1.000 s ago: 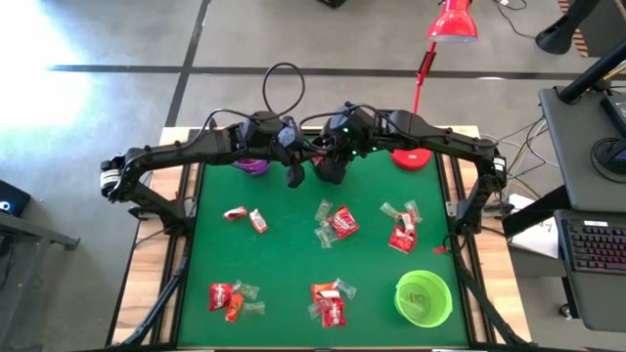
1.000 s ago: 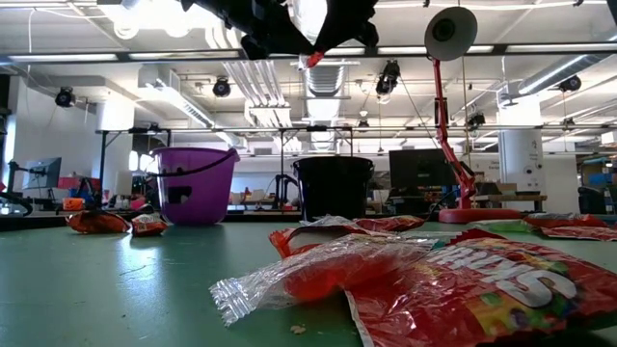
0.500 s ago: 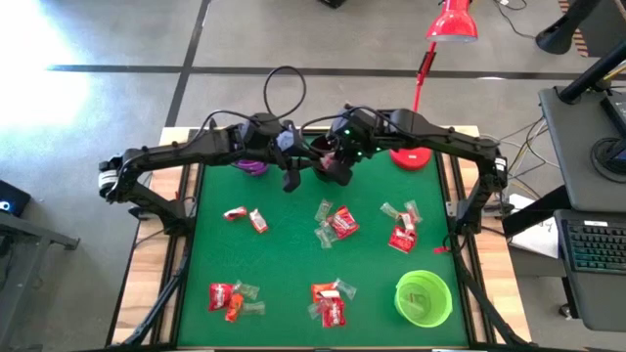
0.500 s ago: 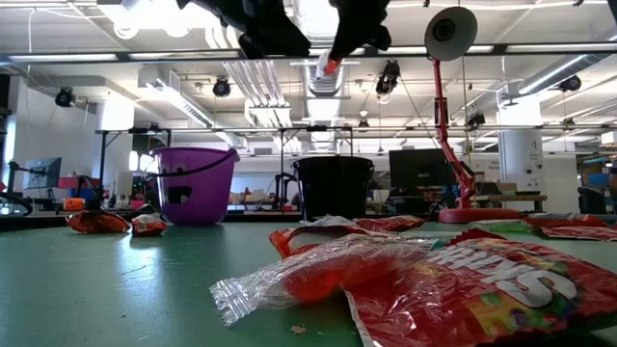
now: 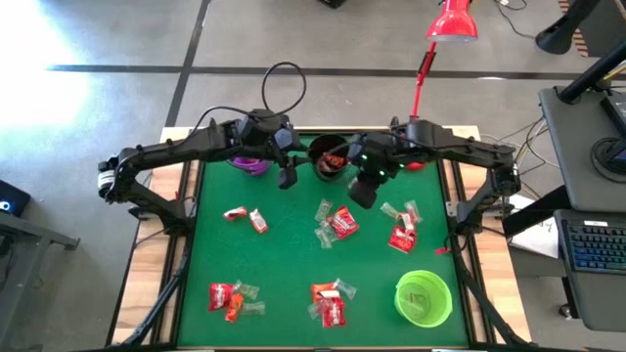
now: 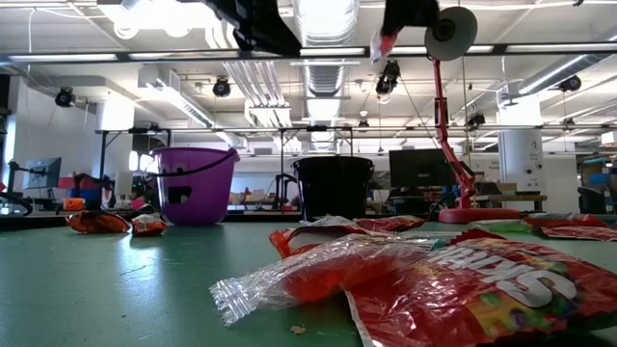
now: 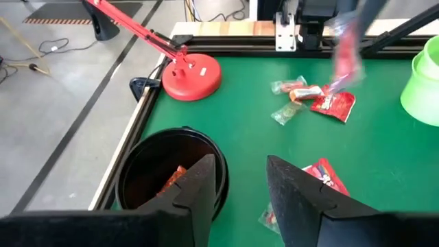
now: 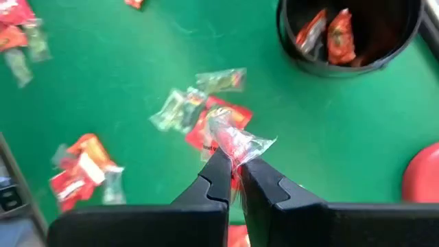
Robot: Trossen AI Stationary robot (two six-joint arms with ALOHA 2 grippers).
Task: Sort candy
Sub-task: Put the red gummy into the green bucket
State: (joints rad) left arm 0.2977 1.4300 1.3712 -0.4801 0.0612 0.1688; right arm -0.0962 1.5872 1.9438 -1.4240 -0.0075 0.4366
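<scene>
Having left the black cup (image 5: 328, 158), right end effector (image 8: 235, 167) pinching candy (image 8: 239, 143)

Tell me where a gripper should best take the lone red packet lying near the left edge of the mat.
Probably from straight above, closing across the red packet's narrow middle: it lies flat on the green mat, with only a second small candy close beside it.

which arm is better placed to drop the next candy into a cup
Probably the right. The right gripper is shut on a clear-wrapped candy above the mat, beside the black cup. The left gripper is open and empty near that cup.
</scene>
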